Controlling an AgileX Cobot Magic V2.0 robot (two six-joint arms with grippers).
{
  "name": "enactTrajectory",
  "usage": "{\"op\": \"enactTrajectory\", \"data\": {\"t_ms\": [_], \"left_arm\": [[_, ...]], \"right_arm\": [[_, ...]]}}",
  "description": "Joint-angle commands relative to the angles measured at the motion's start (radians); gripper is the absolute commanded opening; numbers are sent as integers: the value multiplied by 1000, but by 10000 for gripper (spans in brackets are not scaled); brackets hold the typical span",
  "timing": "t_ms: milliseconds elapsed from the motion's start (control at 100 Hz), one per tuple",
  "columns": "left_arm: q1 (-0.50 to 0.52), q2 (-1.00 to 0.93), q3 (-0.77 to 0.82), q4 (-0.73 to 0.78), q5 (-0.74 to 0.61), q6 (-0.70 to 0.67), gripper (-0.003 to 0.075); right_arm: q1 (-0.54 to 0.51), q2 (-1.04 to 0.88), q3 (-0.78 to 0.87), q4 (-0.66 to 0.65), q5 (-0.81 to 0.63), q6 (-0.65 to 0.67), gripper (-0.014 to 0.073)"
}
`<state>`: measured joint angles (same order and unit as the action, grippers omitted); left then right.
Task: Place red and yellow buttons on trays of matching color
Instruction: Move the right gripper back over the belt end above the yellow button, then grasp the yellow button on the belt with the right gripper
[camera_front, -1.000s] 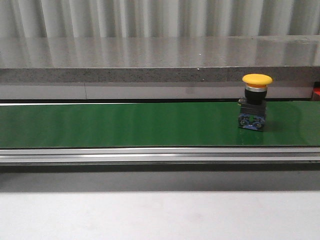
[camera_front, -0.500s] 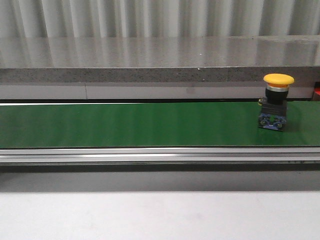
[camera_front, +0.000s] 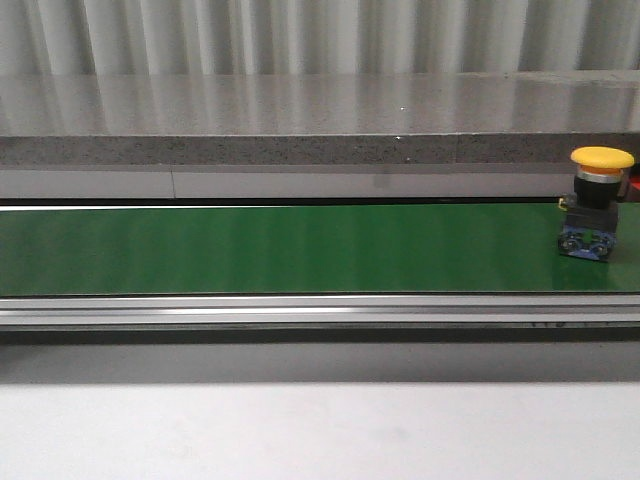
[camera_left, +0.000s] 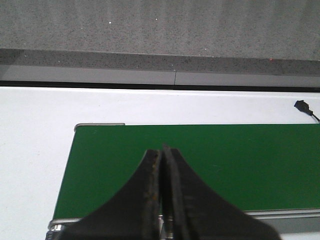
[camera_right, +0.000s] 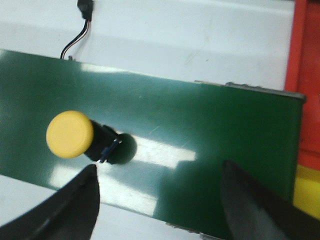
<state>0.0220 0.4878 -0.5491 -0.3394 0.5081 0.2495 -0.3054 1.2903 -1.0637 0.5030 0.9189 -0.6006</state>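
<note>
Yellow button (camera_front: 597, 206) stands upright on the green belt (camera_front: 300, 248), near its right end, untouched. Right gripper (camera_right: 160, 200) hangs above with jaws spread wide, the button beside one finger; pick step pending. Next move, I judge: centre over the cap, descend, close. Left gripper (camera_left: 162, 195) pressed closed, empty. Red tray (camera_right: 306, 75) and yellow tray (camera_right: 307, 187) only partly visible; contents unseen.

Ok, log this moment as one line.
yellow button: upright, conveyor belt right end | right end effector: open above belt | left end effector: shut, empty
</note>
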Motion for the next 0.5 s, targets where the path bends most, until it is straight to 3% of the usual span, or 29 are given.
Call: {"op": "enactTrajectory", "data": {"t_ms": [0, 490], "left_arm": [[-8, 3, -27, -24, -74, 3, -20], [-8, 3, -27, -24, -74, 3, -20]], "right_arm": [[23, -34, 3, 36, -42, -10, 511], [82, 49, 40, 3, -79, -15, 511]]}}
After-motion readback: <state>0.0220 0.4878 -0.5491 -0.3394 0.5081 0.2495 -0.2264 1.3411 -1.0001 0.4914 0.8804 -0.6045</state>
